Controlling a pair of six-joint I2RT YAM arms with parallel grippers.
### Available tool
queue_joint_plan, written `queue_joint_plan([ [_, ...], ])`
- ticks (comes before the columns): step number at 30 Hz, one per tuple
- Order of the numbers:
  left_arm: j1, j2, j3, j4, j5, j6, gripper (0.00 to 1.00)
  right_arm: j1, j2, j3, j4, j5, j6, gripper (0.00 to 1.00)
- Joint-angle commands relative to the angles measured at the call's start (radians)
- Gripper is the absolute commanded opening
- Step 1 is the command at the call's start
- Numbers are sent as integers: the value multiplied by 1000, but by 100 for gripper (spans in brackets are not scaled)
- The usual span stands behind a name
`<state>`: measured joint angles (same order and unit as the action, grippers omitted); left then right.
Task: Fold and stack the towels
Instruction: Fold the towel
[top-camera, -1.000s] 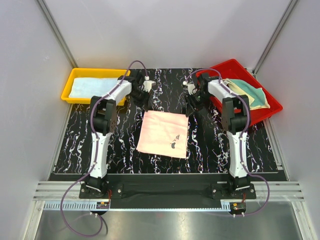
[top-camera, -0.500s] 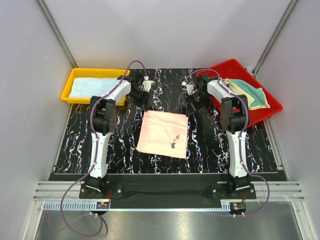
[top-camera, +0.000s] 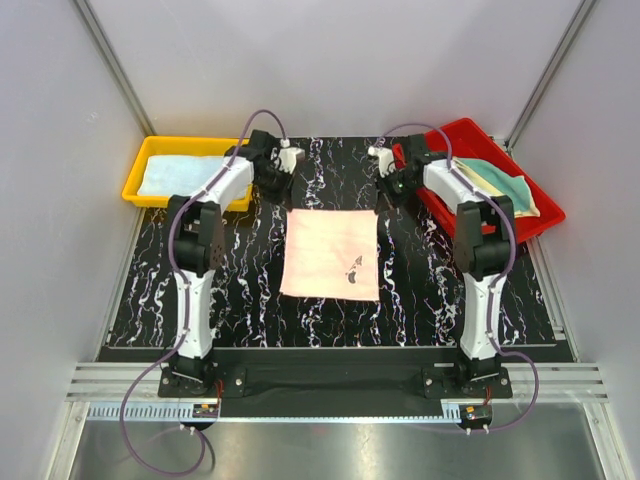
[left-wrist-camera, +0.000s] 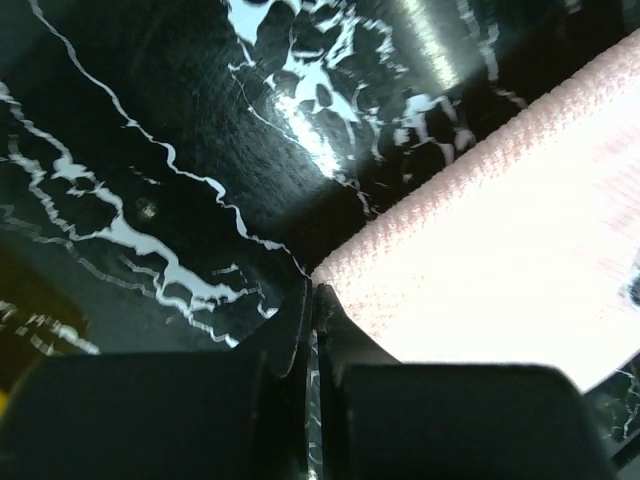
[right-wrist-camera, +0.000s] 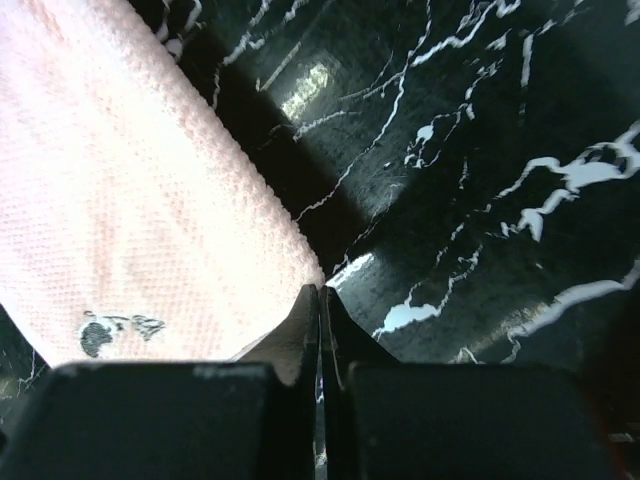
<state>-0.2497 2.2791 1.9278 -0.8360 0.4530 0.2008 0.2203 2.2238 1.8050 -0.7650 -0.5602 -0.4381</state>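
I see the top view bright, even and sharp, shadows soft, wrist views dim, towel (left-wrist-camera: 500, 260) blown out white, glare spots on my glossy surface (left-wrist-camera: 150, 120), left claw (left-wrist-camera: 312, 295) and right claw (right-wrist-camera: 320, 295) black, blurred

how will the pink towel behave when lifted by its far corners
Probably floppy: the pink towel is thin cloth lying flat, so it should drape limply. Likely light, being thin. Its bumpy weave seems unlikely to slip.
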Motion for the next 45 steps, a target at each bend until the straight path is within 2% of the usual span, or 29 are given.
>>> queue_joint_plan([
  [1,4,-159,-47,89,-17,-17,0,14,-165,-79,173,69,25,0],
  [7,-16,-273,-160,103,-56,-12,0,40,-332,-265,279,177,6,0],
  [11,-31,-380,-301,136,-82,-31,0,91,-427,-422,340,247,-13,0],
  [16,-69,-498,-449,189,-135,-55,0,135,-555,-610,431,321,18,0],
  [20,-103,-567,-541,218,-146,-80,0,174,-633,-696,449,345,61,0],
  [30,-157,-676,-702,212,-186,-136,0,257,-748,-796,403,367,168,0],
  [34,-164,-687,-742,210,-209,-146,0,263,-751,-837,394,353,223,0],
  [45,-187,-668,-797,206,-149,-166,1,275,-690,-848,342,309,297,1],
])
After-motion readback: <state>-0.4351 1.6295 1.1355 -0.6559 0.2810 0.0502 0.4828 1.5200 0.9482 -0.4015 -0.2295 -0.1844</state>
